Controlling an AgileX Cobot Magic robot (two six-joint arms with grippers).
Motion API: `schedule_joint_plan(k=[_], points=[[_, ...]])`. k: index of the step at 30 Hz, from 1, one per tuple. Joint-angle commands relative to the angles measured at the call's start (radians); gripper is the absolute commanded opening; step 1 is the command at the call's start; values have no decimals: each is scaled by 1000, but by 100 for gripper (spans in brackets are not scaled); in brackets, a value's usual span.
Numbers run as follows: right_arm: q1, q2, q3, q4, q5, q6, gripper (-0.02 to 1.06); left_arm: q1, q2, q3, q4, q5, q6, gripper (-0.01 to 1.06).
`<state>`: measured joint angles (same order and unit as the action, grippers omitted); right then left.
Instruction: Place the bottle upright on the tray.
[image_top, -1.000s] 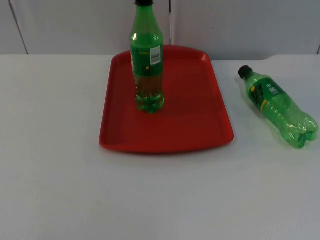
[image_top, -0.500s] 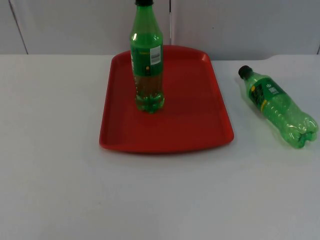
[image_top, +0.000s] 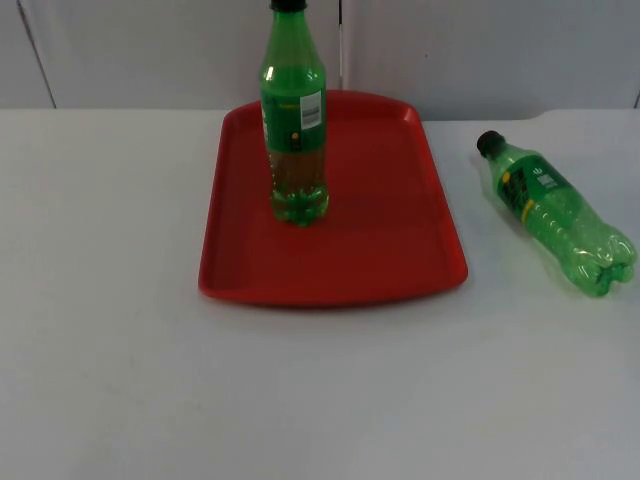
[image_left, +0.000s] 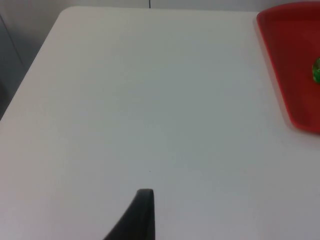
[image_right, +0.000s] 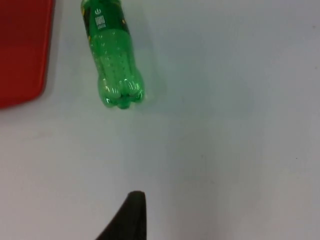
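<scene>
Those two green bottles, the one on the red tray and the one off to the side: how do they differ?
The bottle on the tray stands upright on the red tray; the bottle on the table lies on its side on the white table, beside the tray and apart from it. The standing one shows the red tray through its lower part; the lying one looks empty. Both are green plastic with black caps and labels.

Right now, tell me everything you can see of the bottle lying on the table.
The lying bottle is clear green plastic with a black cap and a green label with yellow marks. It lies on its side on the white table, right of the red tray and apart from it, cap toward the wall, lobed base toward the near edge. It looks empty. Nothing but the table touches it.
</scene>
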<state>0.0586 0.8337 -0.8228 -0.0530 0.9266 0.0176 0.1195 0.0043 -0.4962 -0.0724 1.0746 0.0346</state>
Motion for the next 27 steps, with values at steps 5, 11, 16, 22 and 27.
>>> schedule_joint_plan(k=[5, 11, 16, 22, 27], points=[[-6, 256, -136, 6, -10, -57, 104, -8, -4, 3, 6, 0, 2, 105], [-2, 471, -273, 9, -31, -87, 104, -8, -4, 3, 6, 0, 2, 105], [3, 594, -360, 45, -52, -135, 104, -8, -4, 3, 6, 0, 2, 105], [71, 745, -461, 34, -73, -190, 104, -8, -4, 3, 6, 0, 2, 105], [132, 863, -555, 34, -100, -220, 104, -8, -4, 3, 6, 0, 2, 105]])
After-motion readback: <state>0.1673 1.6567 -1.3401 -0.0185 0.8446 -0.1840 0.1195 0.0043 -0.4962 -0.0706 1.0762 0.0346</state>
